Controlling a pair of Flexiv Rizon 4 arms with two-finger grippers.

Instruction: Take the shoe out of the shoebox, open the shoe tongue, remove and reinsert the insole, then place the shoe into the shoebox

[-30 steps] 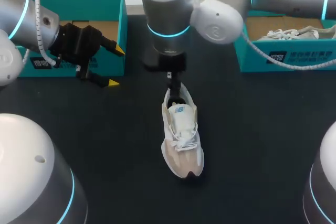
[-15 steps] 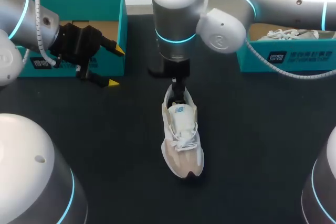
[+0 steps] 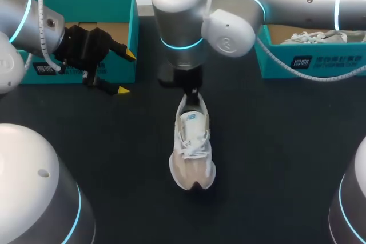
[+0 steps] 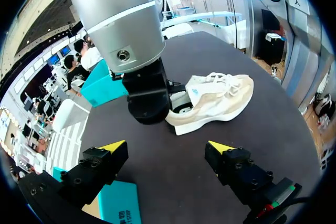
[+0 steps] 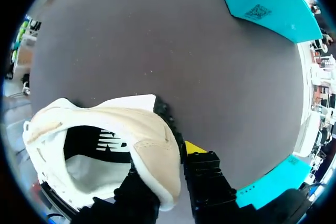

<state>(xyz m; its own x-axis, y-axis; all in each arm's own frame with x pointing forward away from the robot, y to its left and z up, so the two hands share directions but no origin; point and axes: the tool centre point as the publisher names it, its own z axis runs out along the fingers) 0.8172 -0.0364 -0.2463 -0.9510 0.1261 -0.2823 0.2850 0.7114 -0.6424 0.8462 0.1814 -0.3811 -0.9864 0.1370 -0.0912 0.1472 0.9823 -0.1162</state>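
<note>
I am pinching the heel of the shoe [image 3: 193, 152] with my right gripper [image 3: 193, 96]. In the right wrist view one finger is reaching down inside the opening while the yellow-tipped one is pressing on the back of the heel, so the right gripper [image 5: 168, 177] is clamping the padded heel wall from both sides. The shoe [image 5: 105, 124] is pale beige and white, and its dark insole [image 5: 89, 139] is showing inside the opening. The shoe is sitting out of the boxes near the middle of the dark table [image 3: 274, 141], sole down, with its toe pointing toward my near edge and its heel toward the far side; I cannot tell whether the heel is resting on the table or lifted a little. Its white laces [image 3: 191, 147] are lying across the tongue. My right arm [image 3: 257, 4] is reaching in over the right shoebox [image 3: 309, 64], where a second shoe [image 3: 311, 37] is lying inside. My left gripper [image 3: 126, 72] is hovering just in front of the left shoebox [image 3: 123, 4], well apart from the shoe, with its fingers spread wide and nothing between them. In the left wrist view the left gripper [image 4: 167, 148] is looking across the table at the shoe [image 4: 220, 98], which is lying ahead of the spread fingers, with the right arm [image 4: 121, 24] coming down onto its heel end.
</note>
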